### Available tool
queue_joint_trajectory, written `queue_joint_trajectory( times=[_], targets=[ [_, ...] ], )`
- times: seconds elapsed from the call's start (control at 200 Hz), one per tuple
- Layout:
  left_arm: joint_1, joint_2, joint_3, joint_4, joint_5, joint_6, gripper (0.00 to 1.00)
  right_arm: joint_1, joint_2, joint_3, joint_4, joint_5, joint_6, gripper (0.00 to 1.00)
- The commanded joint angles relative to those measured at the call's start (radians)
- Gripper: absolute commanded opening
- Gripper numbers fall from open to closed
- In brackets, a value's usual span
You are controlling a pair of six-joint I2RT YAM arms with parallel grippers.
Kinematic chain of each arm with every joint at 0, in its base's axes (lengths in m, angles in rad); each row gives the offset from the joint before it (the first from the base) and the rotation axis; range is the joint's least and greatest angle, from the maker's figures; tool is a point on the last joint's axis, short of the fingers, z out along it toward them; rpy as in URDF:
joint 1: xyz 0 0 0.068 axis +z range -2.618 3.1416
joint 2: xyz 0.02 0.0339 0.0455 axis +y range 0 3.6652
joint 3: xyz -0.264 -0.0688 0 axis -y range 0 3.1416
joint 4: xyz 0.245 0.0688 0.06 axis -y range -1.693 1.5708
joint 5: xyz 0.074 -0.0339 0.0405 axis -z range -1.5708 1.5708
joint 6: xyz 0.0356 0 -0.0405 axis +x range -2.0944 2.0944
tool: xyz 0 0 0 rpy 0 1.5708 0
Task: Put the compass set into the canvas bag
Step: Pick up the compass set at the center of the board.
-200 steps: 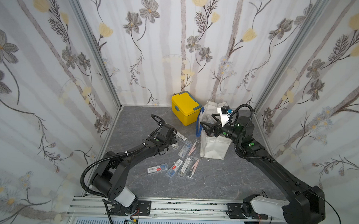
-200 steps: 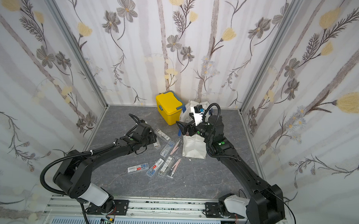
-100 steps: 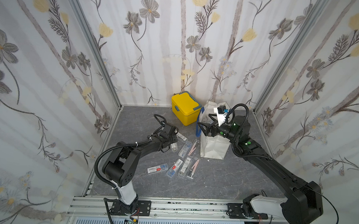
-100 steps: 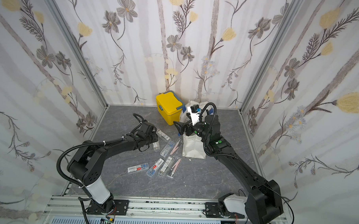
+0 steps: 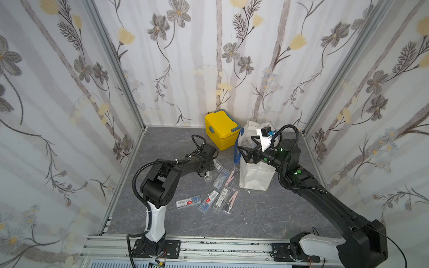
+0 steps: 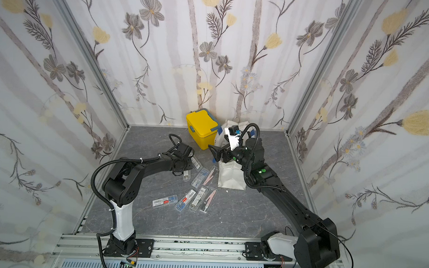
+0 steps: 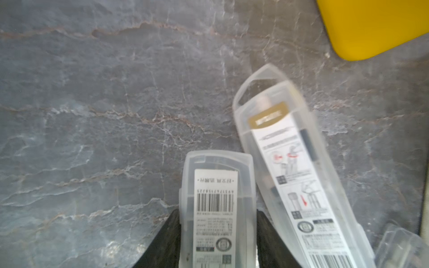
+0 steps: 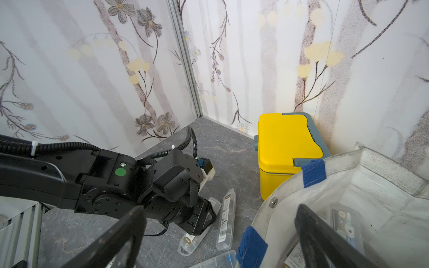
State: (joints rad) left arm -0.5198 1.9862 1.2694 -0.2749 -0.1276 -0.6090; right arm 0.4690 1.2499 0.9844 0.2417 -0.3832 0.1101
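Off-white canvas bag (image 5: 255, 175) stands beside yellow box (image 5: 221, 130). Right gripper (image 8: 220, 207) is spread across the bag rim; only its wrist view shows cases (image 8: 343, 222) inside. Left gripper (image 7: 218, 213) straddles a clear compass set (image 7: 216, 185) outside the bag; barcode label, print unreadable.
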Motion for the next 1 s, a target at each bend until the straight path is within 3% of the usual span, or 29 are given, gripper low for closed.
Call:
queue_joint_trajectory(
  times=[0.0,0.365,0.61,0.999],
  targets=[
    [-0.006,0.014,0.015,-0.093,-0.003,0.006,0.52,-0.001,-0.012,-0.005,0.024,0.021,-0.016,1.0],
    [-0.032,0.07,0.097,-0.228,-0.032,0.037,0.66,0.0,-0.02,-0.01,0.031,0.028,-0.021,0.99],
    [-0.039,0.075,0.06,-0.256,-0.052,0.031,0.61,0.0,-0.03,-0.018,0.04,0.03,-0.026,0.99],
    [-0.048,0.072,0.054,-0.242,-0.08,0.031,0.45,-0.001,-0.041,-0.017,0.052,0.026,-0.02,0.99]
  ],
)
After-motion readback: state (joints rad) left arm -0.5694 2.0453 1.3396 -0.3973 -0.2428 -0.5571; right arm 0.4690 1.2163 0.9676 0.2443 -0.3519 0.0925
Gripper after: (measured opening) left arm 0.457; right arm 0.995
